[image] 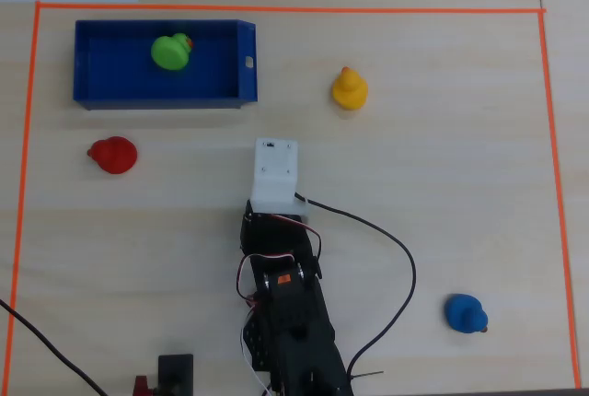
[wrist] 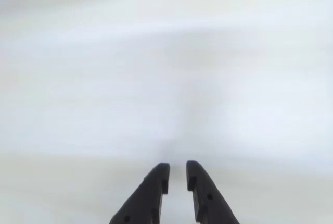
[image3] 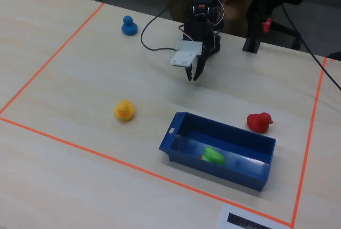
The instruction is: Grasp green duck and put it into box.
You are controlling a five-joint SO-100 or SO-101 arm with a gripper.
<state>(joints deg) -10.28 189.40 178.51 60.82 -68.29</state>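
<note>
Near the middle of the worktop the gripper hangs above bare wood with nothing between its fingers — they stand nearly closed, a thin gap left between the tips. The wrist view is smeared with blur, so only pale tabletop and a corner of the blue box can be made out past the fingertips; in the overhead view a white mount hides the gripper altogether. No writing can be read anywhere; the white mark on the box's end wall is too small to make out. The green duck lies inside the box, well apart from the gripper, toward the worktop's top-left corner in the overhead view. A red duck sits just outside the box's long wall — apart from it.
</note>
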